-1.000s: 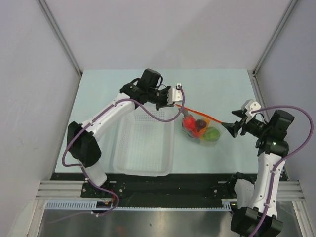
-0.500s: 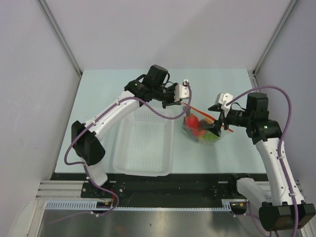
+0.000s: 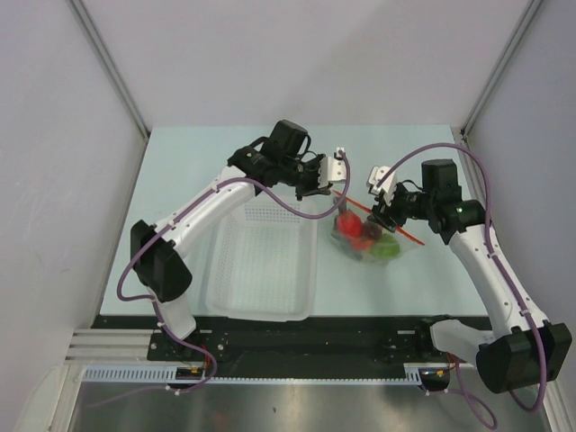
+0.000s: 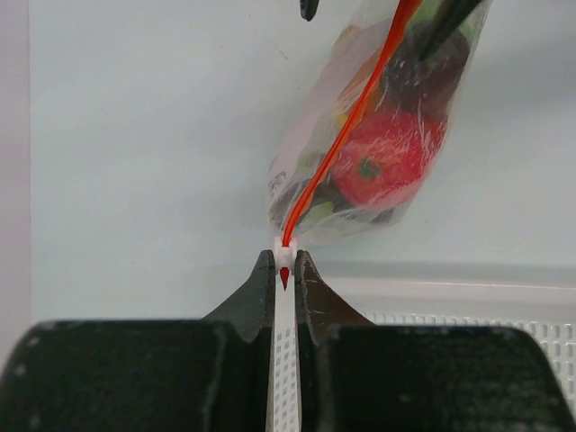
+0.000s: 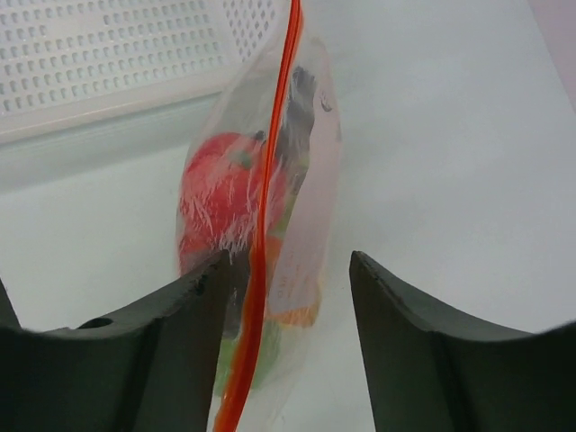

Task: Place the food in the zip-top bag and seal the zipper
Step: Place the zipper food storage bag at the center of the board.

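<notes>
From above, the bag (image 3: 364,241) is held up over the table (image 3: 198,162) just right of the basket (image 3: 261,261), with the food inside it: red fruit (image 3: 358,236) and a green ball (image 3: 387,251) show through the plastic. The left gripper (image 3: 331,183) is at the zipper's (image 3: 358,203) far-left end, and the right gripper (image 3: 383,214) is over the bag's middle. In the left wrist view, the left gripper (image 4: 284,263) is clamped on the small white tab (image 4: 284,255). The zipper (image 4: 355,112) runs away from the tab, up along the bag (image 4: 310,153), and the red fruit (image 4: 387,166) presses against the plastic. The basket's rim (image 4: 450,292) is below. In the right wrist view, the right gripper (image 5: 288,263) has its fingers (image 5: 180,333) spread apart, straddling the zipper (image 5: 268,207) without pinching it. The near finger is against the bag's (image 5: 310,171) side. The red fruit (image 5: 216,193) fills the bag's left half, and the basket (image 5: 108,54) lies beyond.
</notes>
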You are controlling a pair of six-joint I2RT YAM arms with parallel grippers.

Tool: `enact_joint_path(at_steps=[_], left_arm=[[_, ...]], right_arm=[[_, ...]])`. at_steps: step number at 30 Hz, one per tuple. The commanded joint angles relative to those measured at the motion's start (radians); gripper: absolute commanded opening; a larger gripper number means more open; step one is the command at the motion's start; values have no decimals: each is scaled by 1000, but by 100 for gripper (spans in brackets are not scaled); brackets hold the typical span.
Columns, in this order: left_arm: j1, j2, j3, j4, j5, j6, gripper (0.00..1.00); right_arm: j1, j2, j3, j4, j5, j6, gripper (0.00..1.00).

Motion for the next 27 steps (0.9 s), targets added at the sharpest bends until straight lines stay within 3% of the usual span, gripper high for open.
enact_joint_path(at_steps=[1, 3, 4, 5, 11, 14, 15, 17, 18, 19, 27], left_arm=[[-5, -23, 27, 21, 15, -8, 0], [1, -21, 29, 18, 9, -2, 0], [6, -20, 27, 20, 10, -5, 0], [13, -18, 26, 18, 12, -6, 0], [45, -18, 23, 21, 13, -6, 6], [53, -20, 21, 23, 25, -25, 20], [53, -21, 21, 29, 27, -46, 44], [53, -32, 18, 64, 24, -87, 69], [53, -38, 15, 81, 13, -136, 90], [53, -46, 10, 110, 7, -159, 98], [93, -107, -46, 142, -4, -253, 100]], right_arm=[[-8, 32, 74, -94, -6, -114, 45], [-8, 44, 82, -150, -7, -140, 26], [-9, 46, 88, -162, -4, -150, 4], [-18, 43, 90, -170, -6, -151, 0], [-96, 7, 99, -162, -52, -136, 0], [-138, 6, 113, -139, -79, -113, 0], [-152, 10, 123, -127, -83, -98, 0], [-165, 21, 131, -103, -83, -81, 0], [-188, 29, 137, -66, -80, -61, 0], [-201, 36, 140, -49, -75, -53, 0], [-399, 228, 327, 167, -60, -27, 0]])
